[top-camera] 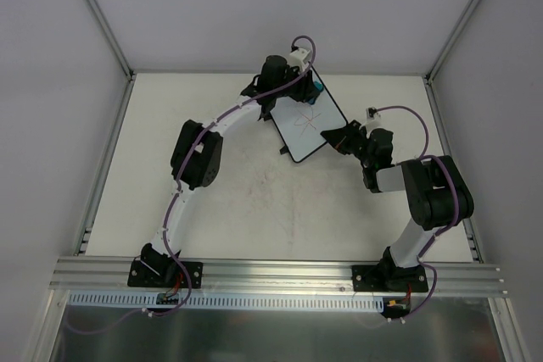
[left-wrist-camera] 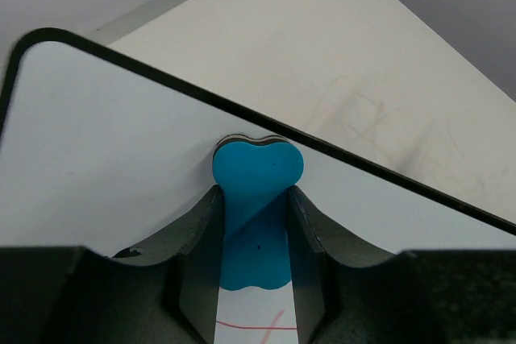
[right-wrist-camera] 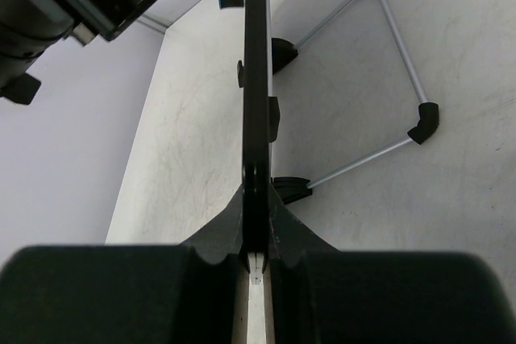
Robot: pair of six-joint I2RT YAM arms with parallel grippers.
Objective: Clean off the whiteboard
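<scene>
The right end effector (right-wrist-camera: 256,213) pinches the whiteboard (top-camera: 307,125) at 4 o'clock, and the left end effector (left-wrist-camera: 254,207) pinches a blue eraser (left-wrist-camera: 258,168) at 12 o'clock.

A robotics lab test cell: a left arm (top-camera: 197,154) and a right arm (top-camera: 433,192) are bolted to an aluminium rail (top-camera: 280,270) at the edge of a scuffed white table (top-camera: 254,218). Plain grey panels (top-camera: 280,6) on aluminium posts (top-camera: 99,14) box it in, and purple cables (top-camera: 405,108) run along the arms.

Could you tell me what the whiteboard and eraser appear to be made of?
Whiteboard: smooth white coated panel, slight sheen, thin black frame, probably plastic. Blue eraser: matte, uniform colour, dark layer at its edge; likely foam or plastic with felt, uncertain.
</scene>
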